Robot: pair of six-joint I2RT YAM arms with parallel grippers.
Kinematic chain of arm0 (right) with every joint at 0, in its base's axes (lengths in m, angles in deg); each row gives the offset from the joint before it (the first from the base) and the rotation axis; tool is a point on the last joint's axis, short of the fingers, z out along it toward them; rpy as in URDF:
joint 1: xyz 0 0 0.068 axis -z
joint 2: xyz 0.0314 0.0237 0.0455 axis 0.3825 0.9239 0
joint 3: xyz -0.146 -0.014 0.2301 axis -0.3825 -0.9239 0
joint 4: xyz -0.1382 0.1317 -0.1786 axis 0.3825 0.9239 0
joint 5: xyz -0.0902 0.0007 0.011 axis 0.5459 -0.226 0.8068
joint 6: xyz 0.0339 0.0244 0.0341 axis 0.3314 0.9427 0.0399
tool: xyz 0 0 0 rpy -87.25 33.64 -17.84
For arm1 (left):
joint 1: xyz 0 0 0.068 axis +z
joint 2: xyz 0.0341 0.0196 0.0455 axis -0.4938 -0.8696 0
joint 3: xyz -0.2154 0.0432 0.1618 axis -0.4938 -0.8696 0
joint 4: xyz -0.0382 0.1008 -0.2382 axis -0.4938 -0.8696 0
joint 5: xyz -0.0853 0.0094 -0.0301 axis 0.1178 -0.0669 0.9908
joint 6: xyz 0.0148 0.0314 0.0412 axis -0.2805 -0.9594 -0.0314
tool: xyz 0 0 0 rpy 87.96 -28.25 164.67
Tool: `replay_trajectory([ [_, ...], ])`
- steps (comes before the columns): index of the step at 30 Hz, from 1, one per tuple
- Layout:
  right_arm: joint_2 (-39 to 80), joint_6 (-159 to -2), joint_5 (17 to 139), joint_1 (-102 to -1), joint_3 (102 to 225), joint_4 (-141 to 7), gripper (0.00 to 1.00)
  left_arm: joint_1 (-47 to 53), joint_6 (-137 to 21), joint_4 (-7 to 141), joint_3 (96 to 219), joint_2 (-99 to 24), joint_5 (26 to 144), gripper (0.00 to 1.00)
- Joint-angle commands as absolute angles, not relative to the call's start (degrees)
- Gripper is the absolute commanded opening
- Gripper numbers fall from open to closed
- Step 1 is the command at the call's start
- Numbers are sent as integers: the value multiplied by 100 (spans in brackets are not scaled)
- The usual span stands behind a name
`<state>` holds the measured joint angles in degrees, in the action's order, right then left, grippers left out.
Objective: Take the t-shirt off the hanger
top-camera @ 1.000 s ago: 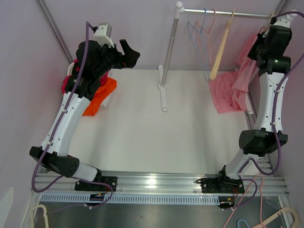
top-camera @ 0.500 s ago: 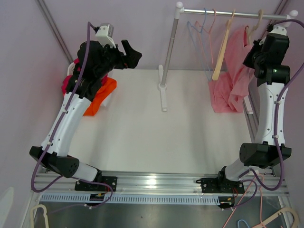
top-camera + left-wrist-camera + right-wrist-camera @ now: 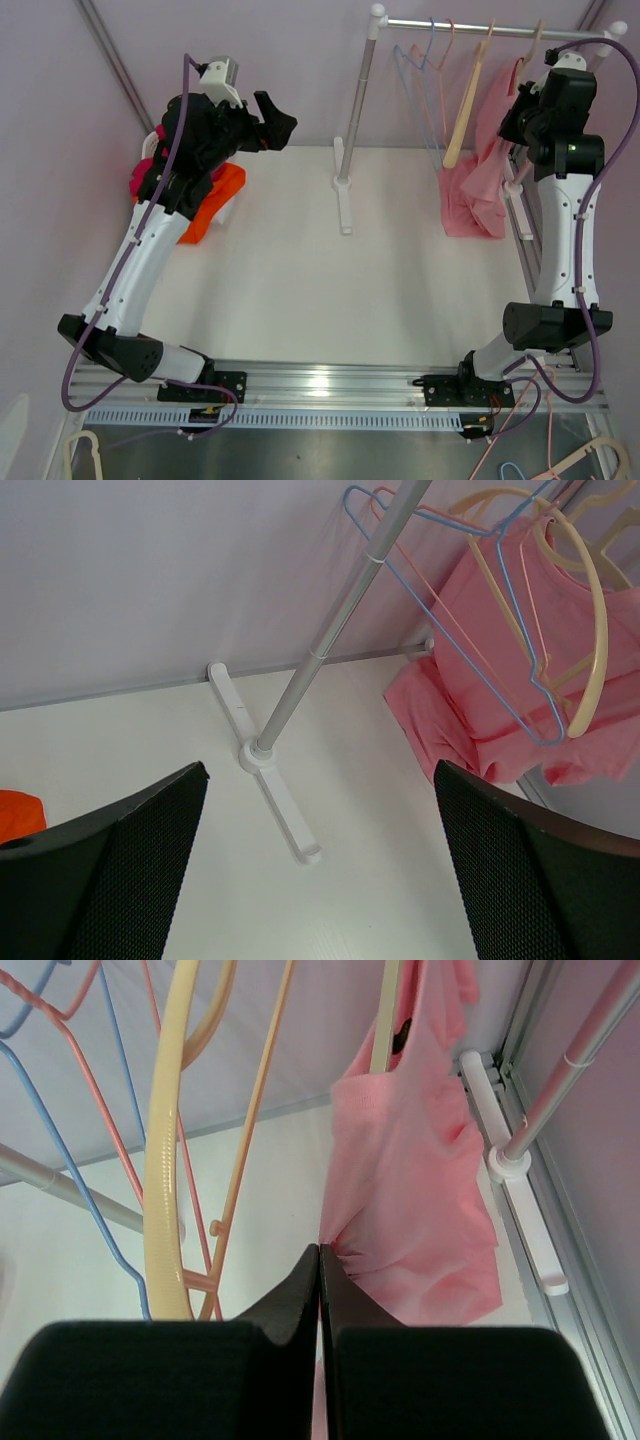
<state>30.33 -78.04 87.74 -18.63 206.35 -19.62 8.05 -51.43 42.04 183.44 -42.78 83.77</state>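
The pink t-shirt (image 3: 410, 1190) hangs by its collar from a cream hanger (image 3: 385, 1010) at the right end of the rail (image 3: 470, 28). Its lower part appears to slump onto the white tabletop (image 3: 350, 290). The right gripper (image 3: 320, 1260) is clenched on a small fold at the shirt's edge, and the cloth puckers into creases just where the tips meet. The collar and the hanger's neck lie above and beyond the gripper tips. Just left of the gripper hang several empty hangers: a thick cream hanger (image 3: 165, 1160), a thin orange wire hanger (image 3: 255, 1140) and a blue wire hanger (image 3: 110, 1100).

The left gripper (image 3: 272, 115) is spread wide with nothing in it. It sits well apart from the shirt, across the tabletop, and faces the rack's upright pole (image 3: 357, 100). A pile of orange cloth (image 3: 215, 200) lies beneath its arm.

The step in hand looks like drawing the shirt off its hanger. The pinch is small, so a slow, steady pull seems wiser than a jerk, which could let the fold slip out. Pulling down and sideways along one hanger shoulder should let the collar slide off that side. A pull straight toward the arm's base would likely just swing the hanger or drag it along the rail. The path should stay to the gripper's right, away from the empty hangers, so the cloth does not snag their hooks. The free left gripper could steady the hanger if it starts to swing.
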Motion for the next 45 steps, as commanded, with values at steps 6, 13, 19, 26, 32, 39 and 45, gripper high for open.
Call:
replay_trajectory([
  [6, 2683, -7706, 8516, -1933, 20547, -1612, 0, 744, -5253, 4470, 18307, -4060, 8353, 99],
  [13, 2568, -7697, 9025, -1985, 20564, -1823, 57, 744, -5244, 4470, 18290, -4060, 8397, 99],
  [19, 2998, -7934, 9553, -1950, 21712, -1911, 70, 736, -5235, 4479, 18316, -4060, 8414, 99],
  [26, 3762, -8259, 9738, -1880, 22584, -2341, 68, 736, -5297, 4452, 18334, -4034, 8388, 100],
  [32, 4510, -8251, 9326, -1520, 22911, -2630, 63, 736, -5262, 4505, 18333, -4121, 8423, 100],
  [39, 5081, -8418, 9167, -1511, 22929, -3589, 62, 736, -5253, 4592, 18404, -4235, 8283, 100],
  [45, 5345, -8532, 9149, -1484, 22595, -4512, 61, 736, -5060, 4831, 18587, -4560, 8458, 100],
])
